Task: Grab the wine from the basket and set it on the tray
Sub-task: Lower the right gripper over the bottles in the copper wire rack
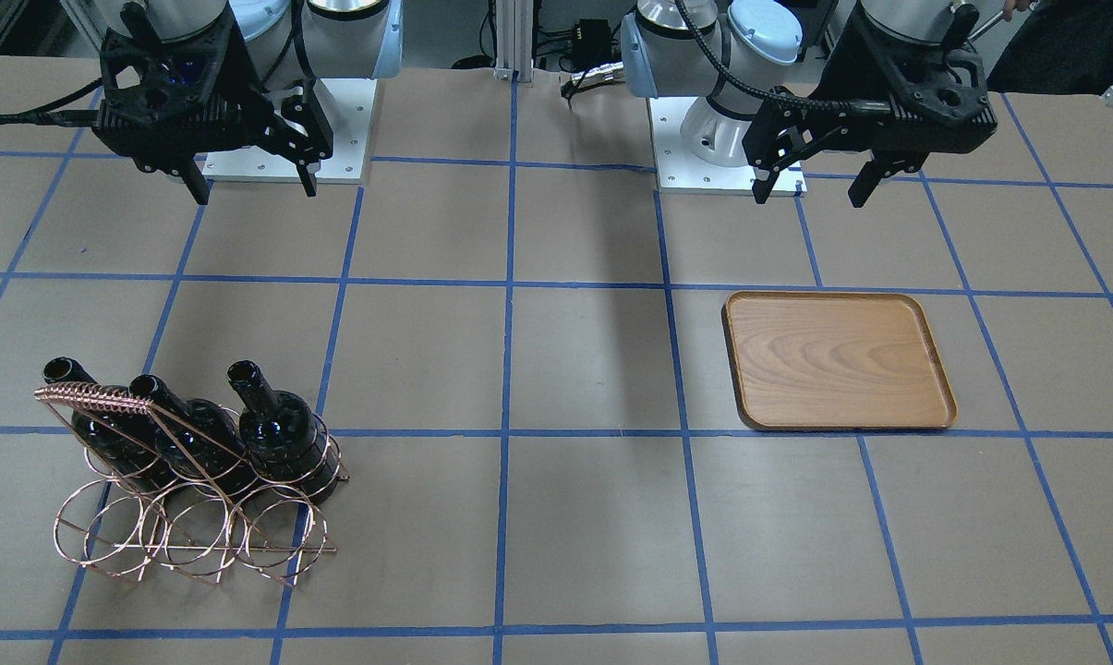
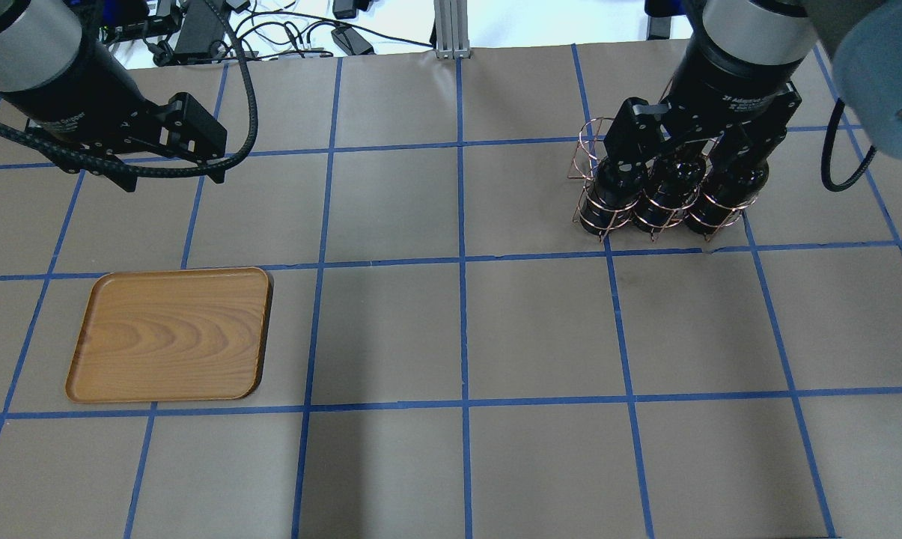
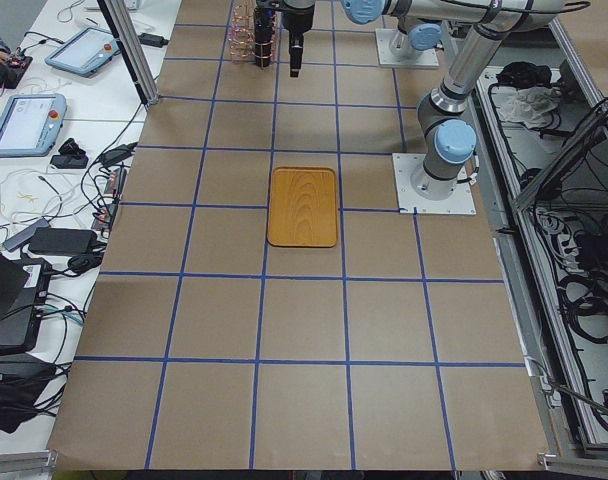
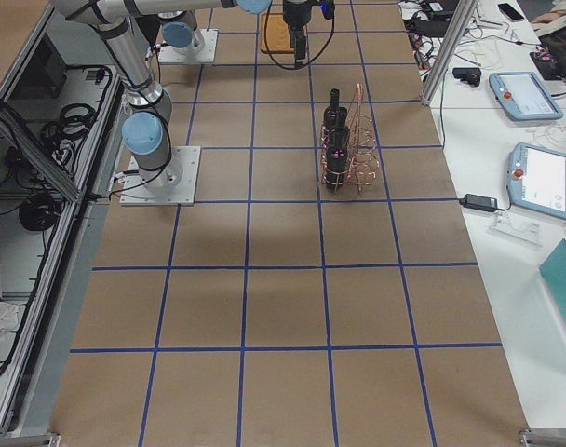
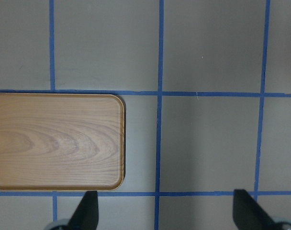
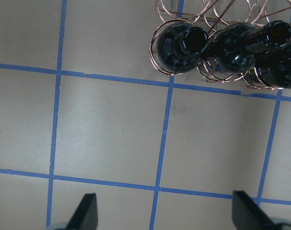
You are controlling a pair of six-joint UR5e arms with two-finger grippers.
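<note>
Where the right gripper (image 1: 256, 185) overlaps them in the overhead view, the necks of the three wine bottles (image 1: 274, 434) are hidden. Bottles: upright, long axis vertical, mouths up, in the basket's (image 1: 196, 536) robot-side rings on the bench (image 1: 593, 369). Tray (image 1: 838, 360): well apart, on the side of the left gripper (image 1: 810, 189). Both sets of jaws: spread, grasping nothing.

Tray (image 2: 170, 337) lower left, 3 wine bottles (image 2: 614, 187) in basket (image 2: 584, 150) upper right, right gripper (image 2: 684, 148) partly covering them
</note>
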